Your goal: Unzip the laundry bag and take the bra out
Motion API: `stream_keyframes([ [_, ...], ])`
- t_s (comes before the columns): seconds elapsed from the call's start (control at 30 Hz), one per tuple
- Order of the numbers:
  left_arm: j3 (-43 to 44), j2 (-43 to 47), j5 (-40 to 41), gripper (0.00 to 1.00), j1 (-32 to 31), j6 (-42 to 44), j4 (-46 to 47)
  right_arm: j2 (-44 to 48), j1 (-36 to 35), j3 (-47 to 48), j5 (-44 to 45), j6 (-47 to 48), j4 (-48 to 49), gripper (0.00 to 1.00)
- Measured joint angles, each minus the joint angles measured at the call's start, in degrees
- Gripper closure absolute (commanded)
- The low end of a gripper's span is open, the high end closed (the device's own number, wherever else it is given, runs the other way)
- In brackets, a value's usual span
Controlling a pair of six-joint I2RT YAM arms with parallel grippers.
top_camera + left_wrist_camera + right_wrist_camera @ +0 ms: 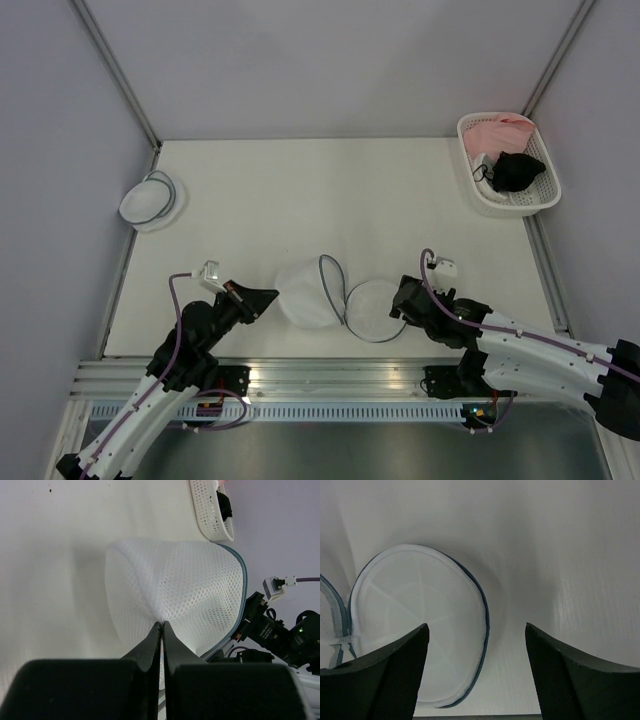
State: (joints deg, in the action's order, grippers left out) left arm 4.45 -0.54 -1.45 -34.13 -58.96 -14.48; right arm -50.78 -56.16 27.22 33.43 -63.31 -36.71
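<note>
The laundry bag (305,295) sat near the front edge of the counter (300,190), between the two arms, its white mesh dome lying on its side with the opening turned toward the right arm. Its dark grey-blue zipper rim (333,275) stood open in a loop, and the flat disc lid (372,312) lay flat on the counter just right of the dome, joined to it at the rim. What the dome held could not be made out through the mesh.

The left end effector (268,297) was at the dome's left side. In the left wrist view its fingers were pressed fully together (161,625) with a fold of the bag's mesh (175,590) pinched between the tips, the fabric puckering toward them.

The right end effector (400,305) hung at the right edge of the lid with its fingers spread wide and gripping nothing. The right wrist view showed the lid (415,630) below and left of the gap between the tips (476,626), with bare counter on the right.

Well apart at the far right corner stood a white slotted basket (515,207) holding a pink garment (497,132) and a black garment (517,172). A smaller white dome (150,200) with a pale bluish rim lay by the left edge.
</note>
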Motion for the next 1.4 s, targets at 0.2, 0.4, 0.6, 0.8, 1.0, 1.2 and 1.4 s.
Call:
stream_keyframes([
  [0.2,0.0,0.0,0.0,0.98,0.0,-0.3,0.0,4.0,-1.2,-6.1,-3.1,-4.9,4.6,0.34],
  [0.4,0.0,0.0,-0.1,0.98,0.0,-0.4,0.0,6.3,-3.6,-12.2,-5.2,-9.3,12.0,0.68],
  [0.6,0.0,0.1,-0.8,0.98,0.0,-0.4,0.1,8.5,-4.9,-10.8,-1.8,-11.3,9.8,1.0],
  [0.8,0.0,-2.4,-4.1,0.71,0.0,0.3,0.8,9.7,-5.1,3.9,8.5,-11.5,-6.4,1.0],
  [1.0,0.0,-3.6,-7.1,0.24,0.0,2.1,1.1,-1.7,-5.1,25.4,21.8,-13.0,-27.1,1.0],
  [1.2,1.7,-5.1,-7.8,0.14,0.0,2.5,-0.7,-14.3,-4.8,36.3,30.1,-9.2,-36.0,1.0],
  [1.4,3.6,-3.7,-7.6,0.13,0.0,2.5,-3.3,-28.0,-4.4,45.2,37.5,-2.2,-39.1,1.0],
])
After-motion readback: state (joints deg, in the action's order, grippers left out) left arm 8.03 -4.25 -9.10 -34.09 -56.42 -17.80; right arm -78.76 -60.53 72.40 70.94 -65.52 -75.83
